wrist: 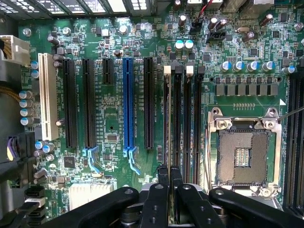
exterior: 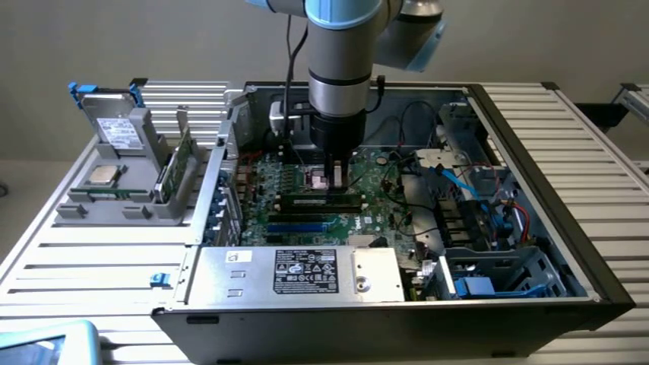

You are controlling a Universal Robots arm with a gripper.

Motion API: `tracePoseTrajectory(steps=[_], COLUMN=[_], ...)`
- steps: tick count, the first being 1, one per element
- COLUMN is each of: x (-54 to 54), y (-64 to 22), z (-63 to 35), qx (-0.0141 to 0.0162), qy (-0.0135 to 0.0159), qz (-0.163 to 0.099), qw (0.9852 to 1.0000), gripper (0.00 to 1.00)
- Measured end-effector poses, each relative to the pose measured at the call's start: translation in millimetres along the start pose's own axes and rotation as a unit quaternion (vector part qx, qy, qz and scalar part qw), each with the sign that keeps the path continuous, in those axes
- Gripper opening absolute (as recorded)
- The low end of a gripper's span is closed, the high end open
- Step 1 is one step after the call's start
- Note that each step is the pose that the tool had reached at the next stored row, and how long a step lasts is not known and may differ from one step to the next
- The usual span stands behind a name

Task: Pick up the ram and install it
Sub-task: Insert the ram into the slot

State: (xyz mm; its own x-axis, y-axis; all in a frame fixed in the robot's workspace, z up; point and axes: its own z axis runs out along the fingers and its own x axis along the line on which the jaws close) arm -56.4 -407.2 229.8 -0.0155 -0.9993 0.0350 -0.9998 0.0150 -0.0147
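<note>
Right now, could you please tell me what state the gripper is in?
The gripper: closed, over the memory slots of the motherboard; whether anything is pinched between its fingers cannot be told.

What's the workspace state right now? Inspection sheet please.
Surface: slatted metal table carrying an open PC case.
Job's things: ram stands on edge at the memory slots, under the gripper; memory slots on the motherboard.
Clutter: silver processor chip in the rack; open processor socket.
End effector: shut, low over the memory slots; whether it holds anything cannot be told.
Cables: blue and red wires inside the case, exterior view's right.
Surroundings: plain wall; light-blue-edged tablet, exterior view's lower left.
</note>
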Motion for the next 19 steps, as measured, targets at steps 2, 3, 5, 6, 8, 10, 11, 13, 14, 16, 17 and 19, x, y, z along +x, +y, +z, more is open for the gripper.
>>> tracePoseTrajectory(steps=[2,3,5,6,8,10,11,13,14,16,17,19], x=[0.0,0.0,0.0,0.1,0.3,0.4,0.5,0.6,0.7,0.6,0.7,0.6], y=[-0.5,-0.5,-0.5,-0.6,-0.6,-0.6,-0.6,-0.5,-0.5,-0.5,-0.4,-0.3], z=[0.1,0.1,0.0,0.0,0.1,0.0,0.0,0.0,0.1,0.5,0.8,1.2], qx=[0.0,0.0,0.0,0.0,0.0001,0.0,0.0,0.0,0.0001,0.0001,0.0001,0.0001], qy=[-0.0001,-0.0001,0.0,0.0,-0.0001,0.0,0.0,0.0,-0.0001,-0.0001,0.0,0.0], qz=[0.0,0.0,0.0,0.0,-0.001,-0.001,-0.001,-0.001,-0.001,-0.001,-0.001,-0.001], qw=[1.0,1.0,1.0,1.0,1.0,1.0,1.0,1.0,1.0,1.0,1.0,1.0], gripper=[0.13,0.13,0.13,0.13,0.13,0.13,0.13,0.13,0.13,0.13,0.13,0.13])
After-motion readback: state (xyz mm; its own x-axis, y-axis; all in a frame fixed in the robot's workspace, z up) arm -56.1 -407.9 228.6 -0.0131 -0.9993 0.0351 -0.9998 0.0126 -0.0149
